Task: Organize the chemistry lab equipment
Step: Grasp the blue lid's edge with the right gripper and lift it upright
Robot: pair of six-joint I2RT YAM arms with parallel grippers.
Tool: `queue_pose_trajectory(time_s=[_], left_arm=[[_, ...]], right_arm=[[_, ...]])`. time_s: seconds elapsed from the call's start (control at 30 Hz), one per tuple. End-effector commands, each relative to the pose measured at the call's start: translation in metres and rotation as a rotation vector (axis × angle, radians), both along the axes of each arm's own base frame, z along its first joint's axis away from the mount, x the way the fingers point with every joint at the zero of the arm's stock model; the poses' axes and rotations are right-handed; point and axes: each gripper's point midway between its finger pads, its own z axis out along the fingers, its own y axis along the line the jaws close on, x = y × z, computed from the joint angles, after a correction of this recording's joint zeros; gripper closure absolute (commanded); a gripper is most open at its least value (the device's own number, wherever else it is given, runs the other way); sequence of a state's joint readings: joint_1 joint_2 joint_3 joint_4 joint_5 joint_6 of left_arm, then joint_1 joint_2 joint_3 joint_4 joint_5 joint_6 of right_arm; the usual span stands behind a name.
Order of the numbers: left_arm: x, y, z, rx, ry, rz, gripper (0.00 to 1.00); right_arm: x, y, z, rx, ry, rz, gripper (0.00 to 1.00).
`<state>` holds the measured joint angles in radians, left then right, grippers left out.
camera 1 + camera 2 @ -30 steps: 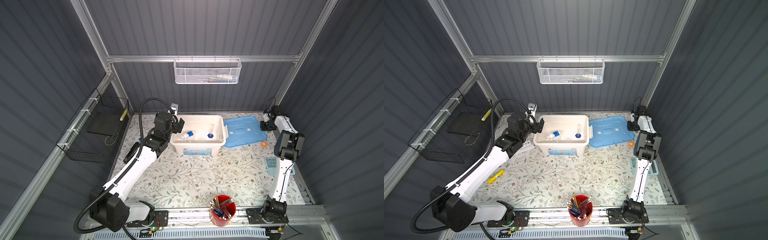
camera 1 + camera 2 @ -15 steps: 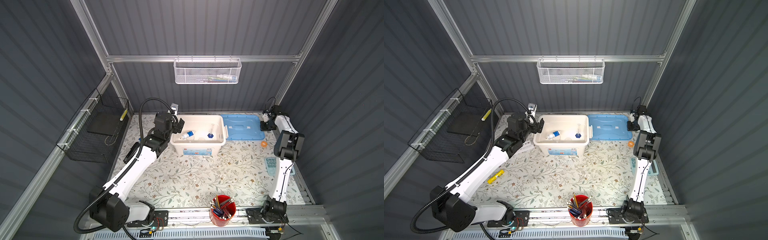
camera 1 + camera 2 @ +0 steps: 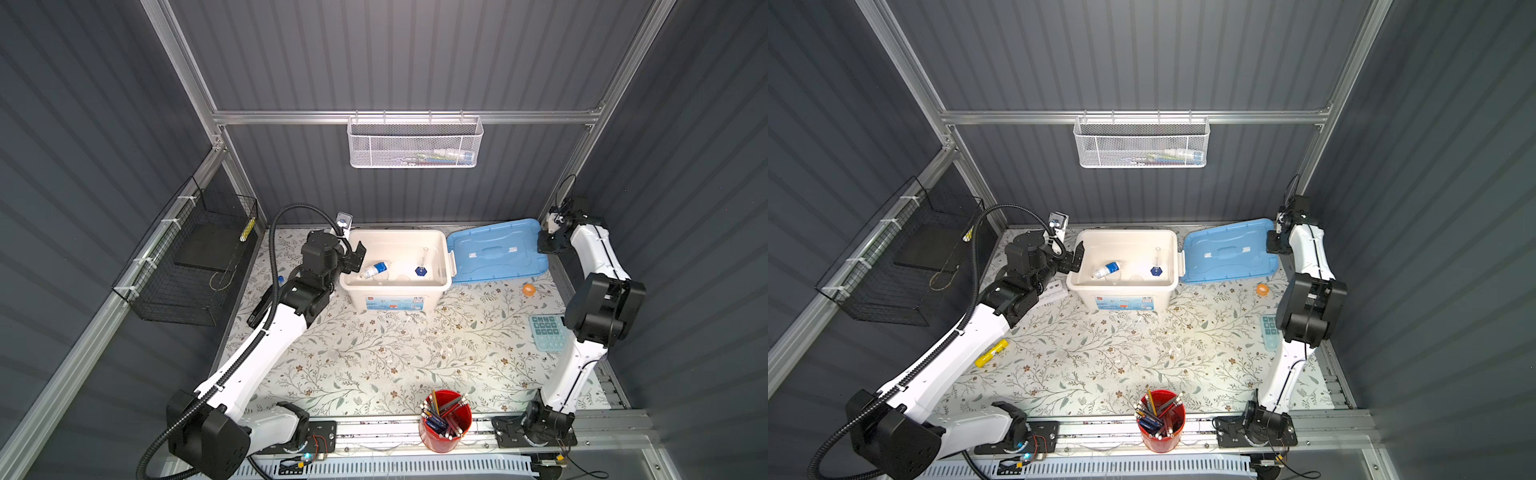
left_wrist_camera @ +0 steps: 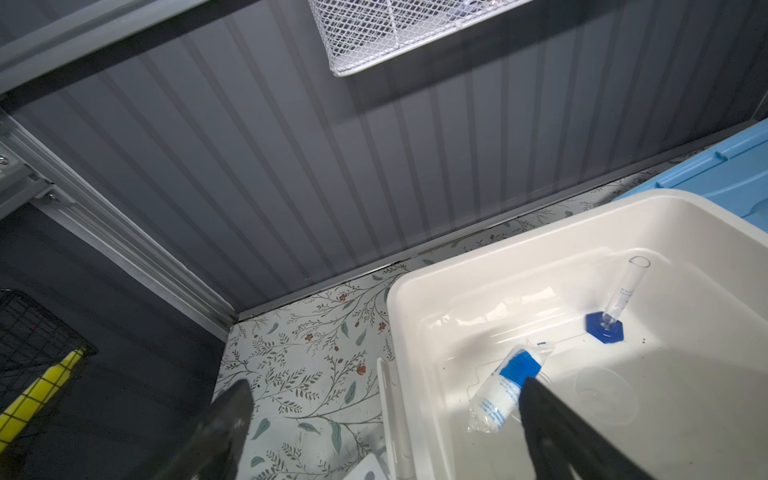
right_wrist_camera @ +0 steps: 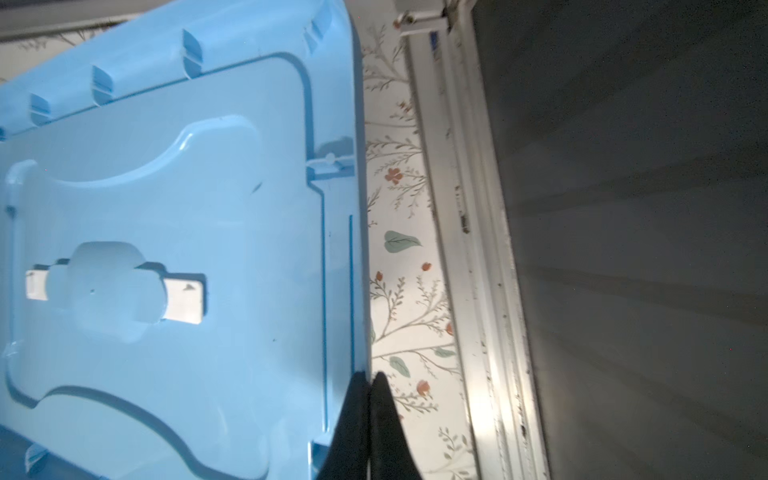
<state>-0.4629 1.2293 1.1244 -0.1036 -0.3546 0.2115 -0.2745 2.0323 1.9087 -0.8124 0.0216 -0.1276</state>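
White plastic bin (image 3: 395, 297) sits open on the floral bench (image 3: 374, 365) in both top views. The left fingers (image 3: 357, 253) are spread wide at its side wall and hold nothing. Just past them, inside the bin, lies a wrapped tube (image 3: 374, 269); farther from them a slim measuring cylinder (image 3: 421, 268) stands upright on its blue hexagonal foot. Across the bin from those fingers, the right fingers (image 3: 542, 249) meet the outer edge of a blue lid (image 3: 496, 253) set beside the bin. An orange ball (image 3: 528, 289) and a pale blue calculator (image 3: 548, 332) lie near that arm, while a red cup (image 3: 445, 419) of pencils stands well apart from both pairs of fingers. The left wrist view shows one finger over the bench outside the bin and the other over the bin floor, just beside the wrapped tube (image 4: 505, 386), though contact cannot be told; the measuring cylinder (image 4: 619, 299) stands beyond both fingertips. The right wrist view shows the right fingers (image 5: 386, 424) pressed together on the thin rim of the blue lid (image 5: 166, 249), with a strip of bench just beside them.
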Motion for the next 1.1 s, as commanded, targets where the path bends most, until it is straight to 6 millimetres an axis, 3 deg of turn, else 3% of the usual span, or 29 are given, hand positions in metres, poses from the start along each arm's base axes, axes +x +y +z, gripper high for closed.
queue_pose_trajectory(time_s=[0.0, 0.1, 0.3, 0.4, 0.53, 0.87, 1.03, 1.07], left_arm=[[-0.005, -0.007, 0.003, -0.065, -0.018, -0.048, 0.0], [-0.005, -0.02, -0.004, -0.099, 0.0, -0.109, 0.0], [-0.004, -0.063, -0.02, -0.197, 0.063, -0.3, 0.01], [-0.012, -0.097, -0.029, -0.209, 0.093, -0.417, 0.02], [-0.026, -0.144, -0.047, -0.099, 0.125, -0.538, 0.01], [-0.029, -0.21, -0.011, -0.185, 0.128, -0.861, 0.01], [-0.013, -0.216, -0.01, -0.31, 0.16, -0.894, 0.0], [-0.01, -0.219, 0.004, -0.338, 0.141, -0.909, 0.01]], right_arm=[[-0.024, -0.015, 0.031, -0.062, -0.014, -0.117, 1.0], [-0.043, -0.017, 0.057, -0.096, -0.054, -0.154, 1.0], [-0.075, -0.008, 0.099, -0.094, -0.137, -0.188, 1.0], [-0.086, -0.002, 0.115, -0.084, -0.176, -0.187, 1.0], [-0.094, 0.01, 0.135, -0.095, -0.219, -0.152, 1.0], [-0.123, 0.035, 0.182, -0.175, -0.274, -0.102, 1.0], [-0.145, 0.041, 0.214, -0.205, -0.334, -0.097, 1.0], [-0.15, 0.041, 0.221, -0.208, -0.35, -0.098, 1.0]])
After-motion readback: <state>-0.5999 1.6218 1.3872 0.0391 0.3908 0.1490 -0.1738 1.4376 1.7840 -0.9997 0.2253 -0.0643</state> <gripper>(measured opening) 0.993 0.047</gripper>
